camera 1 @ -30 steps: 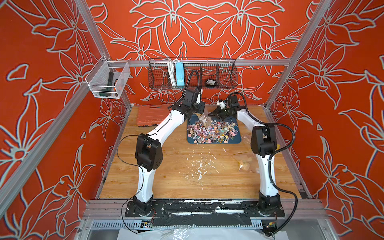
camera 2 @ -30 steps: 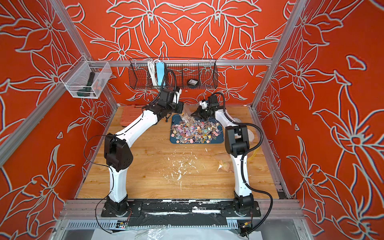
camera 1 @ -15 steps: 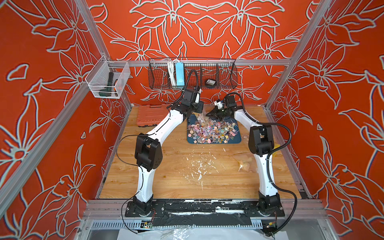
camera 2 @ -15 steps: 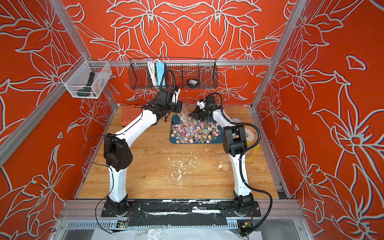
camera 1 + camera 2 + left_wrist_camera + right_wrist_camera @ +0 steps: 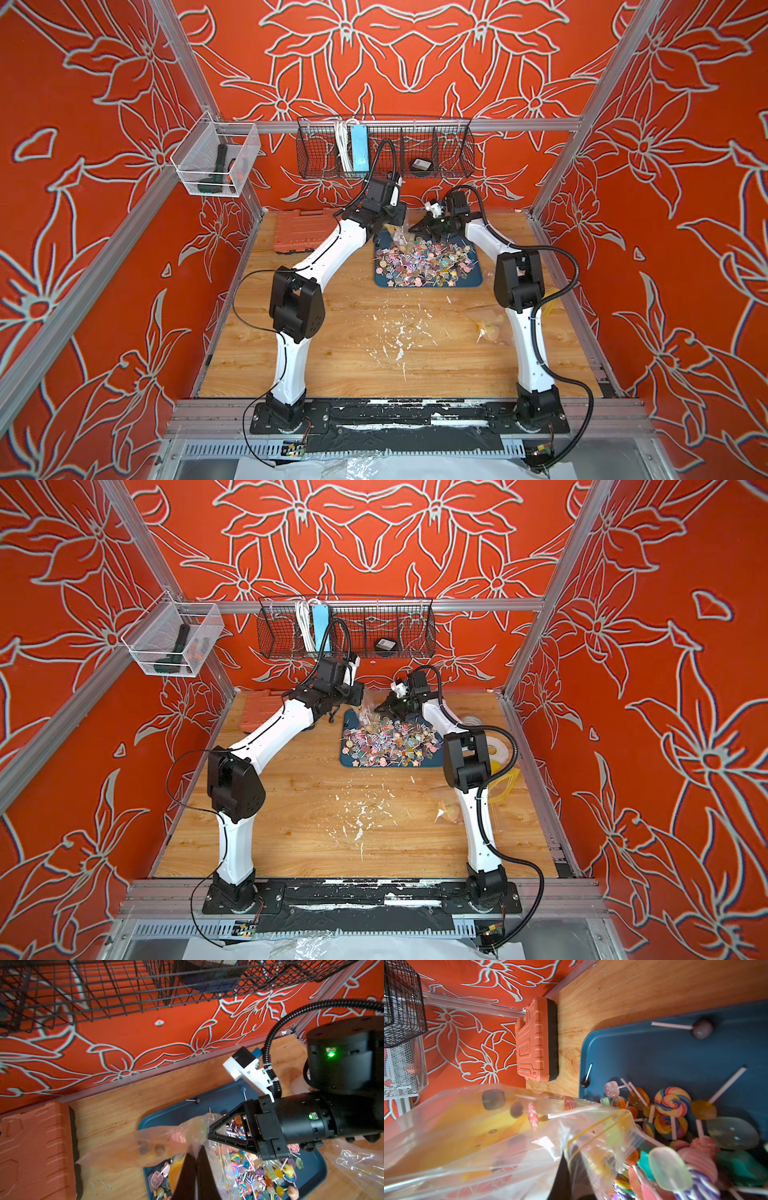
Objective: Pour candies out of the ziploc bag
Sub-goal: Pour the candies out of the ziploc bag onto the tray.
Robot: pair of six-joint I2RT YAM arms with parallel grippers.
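Observation:
The clear ziploc bag (image 5: pixel 400 233) (image 5: pixel 368 710) hangs over the far left corner of the blue tray (image 5: pixel 473 281) (image 5: pixel 432 763). My left gripper (image 5: pixel 196 1150) is shut on a fold of the bag (image 5: pixel 158 1142). My right gripper (image 5: pixel 566 1159) is shut on the bag (image 5: pixel 488 1136) near its yellow zip edge, and its tip (image 5: pixel 209 1136) almost meets the left one. A few candies (image 5: pixel 533 1114) still lie inside the bag. A heap of small multicoloured lollipop candies (image 5: pixel 424 264) (image 5: pixel 390 746) covers the tray.
An orange tool case (image 5: pixel 303 230) lies at the far left of the wooden table. A black wire basket (image 5: pixel 384 149) and a clear bin (image 5: pixel 216 164) hang on the walls. Crumpled plastic (image 5: pixel 492 328) lies near the right arm, and white scraps (image 5: pixel 399 332) dot the middle.
My right gripper has moved slightly left toward the left gripper. The left arm has barely shifted.

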